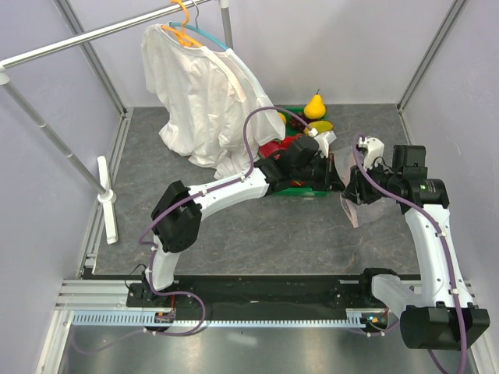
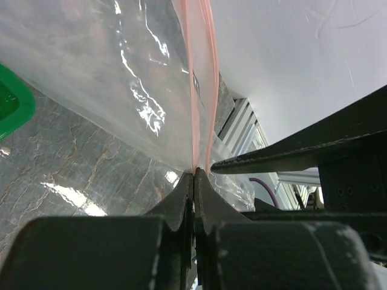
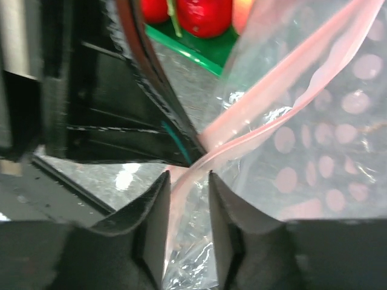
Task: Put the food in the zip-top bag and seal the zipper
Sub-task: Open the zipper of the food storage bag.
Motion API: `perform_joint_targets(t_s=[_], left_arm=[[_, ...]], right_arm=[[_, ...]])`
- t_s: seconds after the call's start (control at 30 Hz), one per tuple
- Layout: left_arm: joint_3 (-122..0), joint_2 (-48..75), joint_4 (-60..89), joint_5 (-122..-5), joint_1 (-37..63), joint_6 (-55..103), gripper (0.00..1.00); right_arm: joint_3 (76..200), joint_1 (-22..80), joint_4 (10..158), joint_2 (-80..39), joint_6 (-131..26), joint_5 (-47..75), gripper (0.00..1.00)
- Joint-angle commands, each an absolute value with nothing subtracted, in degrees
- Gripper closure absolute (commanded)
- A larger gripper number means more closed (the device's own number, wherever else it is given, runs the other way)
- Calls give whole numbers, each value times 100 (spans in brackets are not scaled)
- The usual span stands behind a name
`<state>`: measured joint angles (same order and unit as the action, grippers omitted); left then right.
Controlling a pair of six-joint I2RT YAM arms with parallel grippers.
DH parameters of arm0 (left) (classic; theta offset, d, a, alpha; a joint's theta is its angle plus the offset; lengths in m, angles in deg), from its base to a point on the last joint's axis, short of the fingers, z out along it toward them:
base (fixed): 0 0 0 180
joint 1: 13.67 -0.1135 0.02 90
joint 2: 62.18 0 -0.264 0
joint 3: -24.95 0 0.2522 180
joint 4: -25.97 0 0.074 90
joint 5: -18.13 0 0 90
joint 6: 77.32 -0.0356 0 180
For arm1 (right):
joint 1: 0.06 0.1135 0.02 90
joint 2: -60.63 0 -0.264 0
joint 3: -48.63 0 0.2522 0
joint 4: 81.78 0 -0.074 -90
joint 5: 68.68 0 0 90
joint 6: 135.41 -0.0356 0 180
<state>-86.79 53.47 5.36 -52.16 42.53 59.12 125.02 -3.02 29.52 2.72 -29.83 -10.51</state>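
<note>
1. Black fingers of the left gripper (image 2: 193,175) fill the bottom of its wrist view. They are pressed together on the zipper (image 2: 202,72), pinching the pink strip at its lower end.
2. That pinch likely anchors the bag (image 2: 103,66), whose clear film rises off the table, so that the mouth is drawn taut.
3. Right gripper (image 3: 187,184): its jaws stand slightly apart with the strip passing between them, not visibly clamped. It is probably set to grip or run along the seal.
4. From above, the bag hangs between the two grippers, just right of the green tray (image 1: 302,190).
5. Food: a mango-like fruit lies at the tray's far edge beside the pear (image 1: 315,105). None shows inside the film, so filling looks undone.
6. No brand or legible writing appears. A small dark mark on the strip is too small to read.
</note>
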Motion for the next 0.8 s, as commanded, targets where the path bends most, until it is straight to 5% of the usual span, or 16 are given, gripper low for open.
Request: perform_joint_targets(t_s=[0.0, 0.13, 0.33, 0.53, 0.6, 0.7, 0.77], left_arm=[[-8760, 5243, 860, -5086, 4188, 6085, 98], [-8761, 5199, 869, -5103, 4179, 6006, 98], [-8515, 5111, 589, -5270, 4161, 5786, 98], [-8137, 4918, 544, -5236, 4047, 5627, 98], [-8066, 4909, 754, -5052, 4003, 5776, 98], [-8057, 4961, 1202, -4639, 4012, 6057, 98], [-8092, 5014, 1458, -4480, 4012, 6189, 98]], right_arm=[[12655, -252, 2918, 263, -2722, -374, 65], [12769, -261, 2838, 227, -2704, -145, 84], [13234, -252, 2786, 210, -2766, 504, 100], [13621, -375, 2611, 113, -2800, 403, 100], [13675, -375, 2444, -36, -3002, -343, 88], [13491, -367, 2127, -317, -3291, -1231, 46], [13350, -367, 2266, -431, -3502, -1278, 34]])
